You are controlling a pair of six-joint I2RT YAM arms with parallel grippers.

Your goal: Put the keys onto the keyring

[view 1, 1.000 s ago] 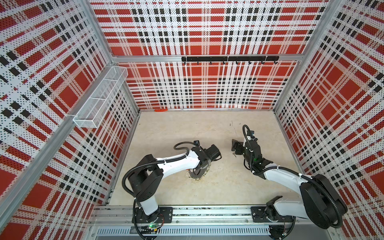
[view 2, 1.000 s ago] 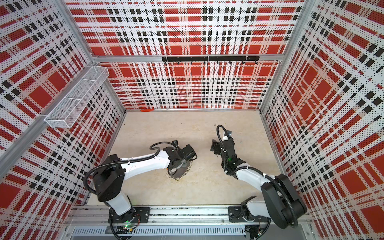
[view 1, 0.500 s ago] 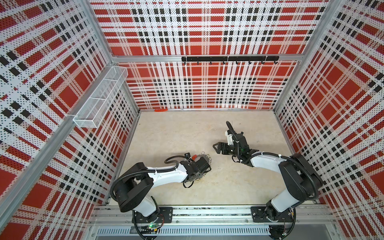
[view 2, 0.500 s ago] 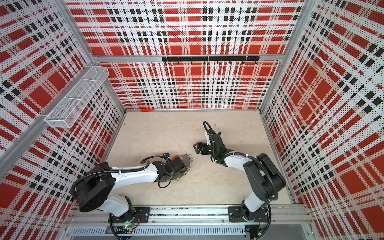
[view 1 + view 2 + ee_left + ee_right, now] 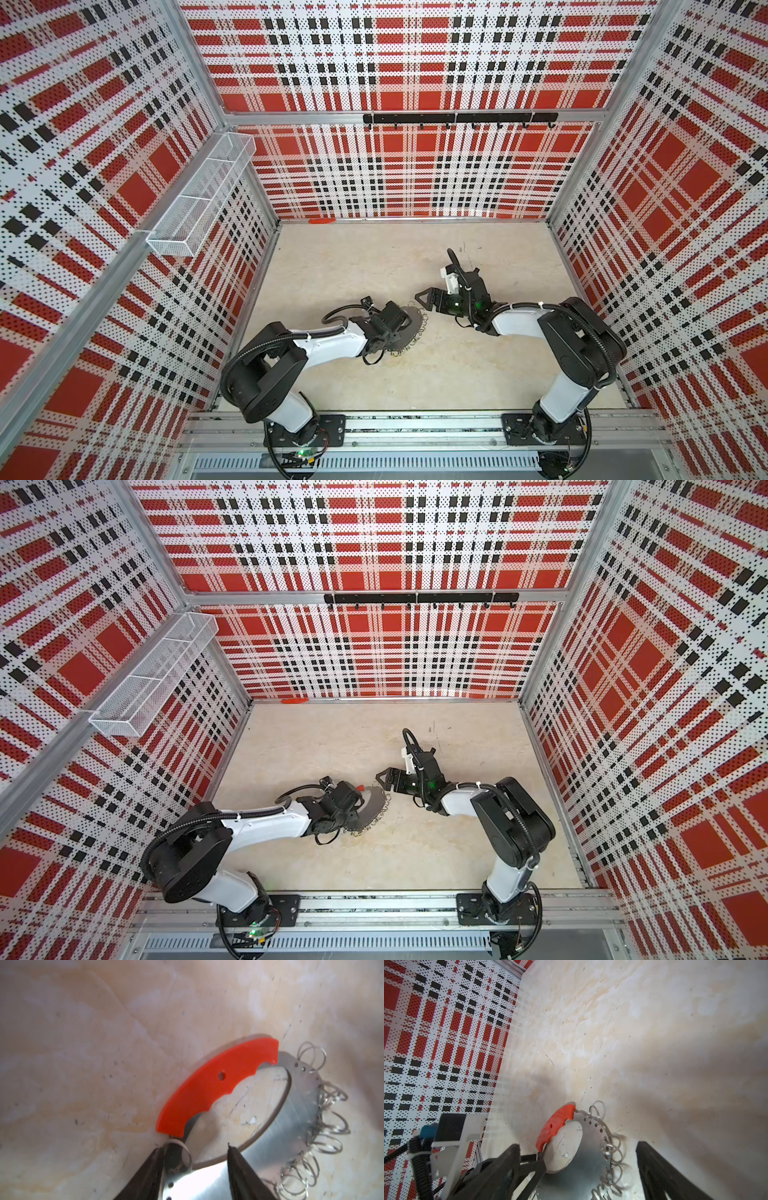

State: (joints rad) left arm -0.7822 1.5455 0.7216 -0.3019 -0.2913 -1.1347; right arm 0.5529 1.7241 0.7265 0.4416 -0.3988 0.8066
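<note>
Red keyring [image 5: 209, 1088] segment, clearest in wrist views

Both top views look steeply down from high above the near edge and cover the whole table [image 5: 353, 266]. The left wrist camera sits very close to the keyring [image 5: 295, 1126]. The right wrist camera faces left from slightly farther off and catches the left wall [image 5: 436, 1043]. All four views share the keyring.
</note>
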